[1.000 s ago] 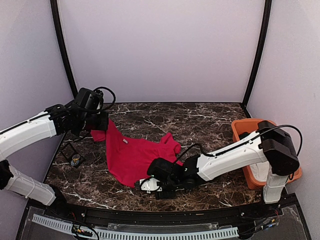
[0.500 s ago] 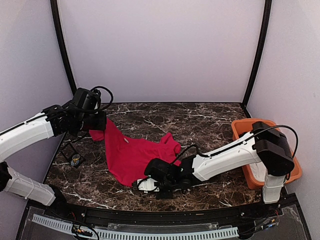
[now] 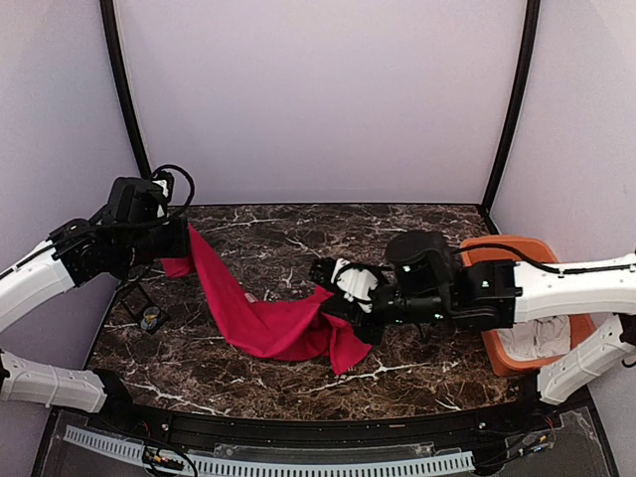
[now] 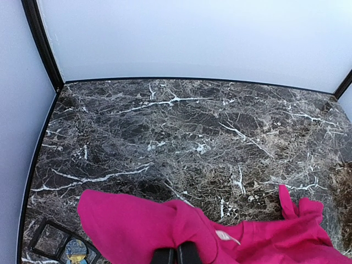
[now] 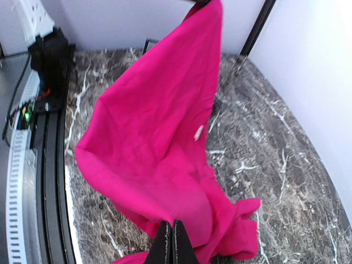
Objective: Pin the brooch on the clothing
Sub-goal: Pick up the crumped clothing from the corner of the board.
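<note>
The red T-shirt (image 3: 260,318) hung between my two grippers over the left half of the marble table (image 3: 417,234), sagging in the middle like a hammock. Its lowest fold came down to about the tabletop, though I could not tell whether it rested there. One loose end drooped below my right-hand grip. A small white tag (image 5: 198,132) showed on the spread cloth. My left gripper (image 3: 179,244) was raised at the table's left edge, its fingers clenched tight on a bunched corner of the shirt. In my left wrist view the fabric gathered around the fingertips (image 4: 177,254). My right gripper (image 3: 336,301) reached in from the right toward the table's middle. It was also pinched shut on a fold of the shirt, and the cloth rose away from the closed fingertips (image 5: 172,242) in my right wrist view. Under my left arm, near the table's left edge, stood a small black frame (image 3: 145,308) with a small round piece (image 4: 73,251) in it, apart from the shirt. At the far right sat an orange bin (image 3: 479,260) with a white cloth (image 3: 537,338) inside, beside my right arm.
</note>
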You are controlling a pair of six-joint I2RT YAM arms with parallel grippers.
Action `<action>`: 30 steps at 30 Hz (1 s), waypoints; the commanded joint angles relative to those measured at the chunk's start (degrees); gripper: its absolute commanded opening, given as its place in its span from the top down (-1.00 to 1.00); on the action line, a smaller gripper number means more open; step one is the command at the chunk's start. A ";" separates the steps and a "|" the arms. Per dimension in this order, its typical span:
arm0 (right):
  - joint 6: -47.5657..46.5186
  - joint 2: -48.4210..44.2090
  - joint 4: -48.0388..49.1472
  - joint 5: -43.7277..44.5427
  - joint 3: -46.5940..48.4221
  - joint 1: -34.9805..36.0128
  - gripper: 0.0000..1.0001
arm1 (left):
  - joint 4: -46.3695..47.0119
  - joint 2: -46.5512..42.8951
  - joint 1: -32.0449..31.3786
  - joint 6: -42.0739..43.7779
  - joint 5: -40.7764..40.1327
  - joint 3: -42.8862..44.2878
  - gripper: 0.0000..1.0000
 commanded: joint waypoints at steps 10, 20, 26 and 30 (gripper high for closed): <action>19.88 -1.67 -6.81 20.57 0.78 -14.37 1.00 | 1.76 9.88 0.27 -4.62 -9.07 0.88 0.99; 23.07 16.86 -18.08 29.04 11.91 -22.10 0.42 | 4.08 19.11 -0.37 -7.93 -6.46 1.95 0.99; 16.31 14.72 -18.27 31.51 13.62 -14.45 -0.40 | 4.09 17.24 -0.52 -7.11 -7.55 0.55 0.99; 4.41 11.06 -14.44 23.70 11.31 -3.98 -0.42 | 3.85 16.23 -0.52 -6.81 -7.59 0.08 0.99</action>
